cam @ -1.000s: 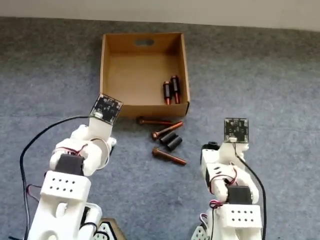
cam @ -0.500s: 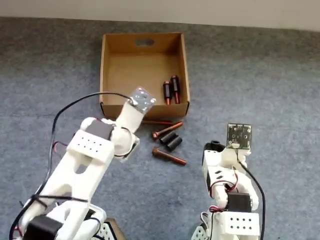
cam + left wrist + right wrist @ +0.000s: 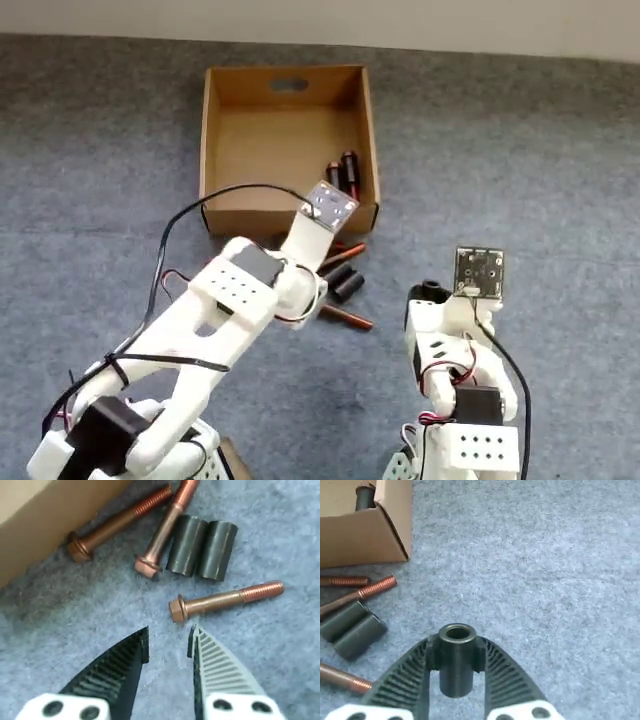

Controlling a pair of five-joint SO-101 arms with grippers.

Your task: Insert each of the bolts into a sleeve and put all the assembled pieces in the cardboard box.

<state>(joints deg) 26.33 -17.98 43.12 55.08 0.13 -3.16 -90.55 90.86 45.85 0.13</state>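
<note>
1. Your left pincer [image 3: 168,636] hangs low over the counter [image 3: 540,150], just in front of the cardboard box [image 3: 270,140]. Its jaws are parted a moderate way and grip nothing.
2. Just off its tips lies the far bolt [image 3: 225,597], the loose bolt farthest from the box. Its hex head points toward the pincer, and nothing touches it.
3. Between that bolt and the box you have two loose sleeves [image 3: 187,545]. They lie side by side on the counter, touching each other.
4. The middle bolt [image 3: 162,535] lies just beside the sleeve pair, on the side toward the box. The near bolt [image 3: 115,522] lies along the foot of the box's front wall.
5. Your right pincer [image 3: 456,645] is closed on the held sleeve [image 3: 456,672], clamping it across its sides with the open bore end showing. It sits off the box's front right corner, farther from the box than the loose parts.
6. Inside the box, two assembled pieces [image 3: 350,170] lie side by side against the right wall, near the front right corner.
</note>
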